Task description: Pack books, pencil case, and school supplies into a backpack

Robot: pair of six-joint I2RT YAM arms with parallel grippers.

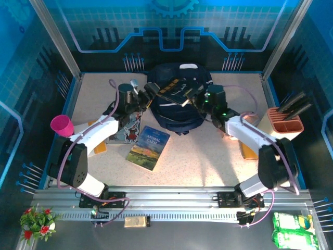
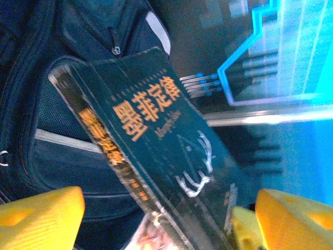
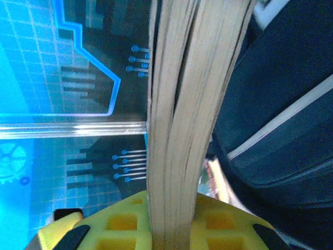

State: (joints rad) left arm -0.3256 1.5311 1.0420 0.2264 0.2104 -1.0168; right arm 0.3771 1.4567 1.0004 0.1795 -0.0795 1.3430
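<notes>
Edgewise, right hand (image 3: 171, 223) grips the thick black paperback (image 2: 166, 151).

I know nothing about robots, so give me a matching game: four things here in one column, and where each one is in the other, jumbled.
Things
1. black book
2. Animal Farm book
3. pink cup
4. beige holder

Places
A. at the table's right edge
B. lying flat on the table, nearer the arms than the backpack
C. held above the backpack by the right gripper
D. at the table's left edge

Pairs: 1-C, 2-B, 3-D, 4-A
</notes>
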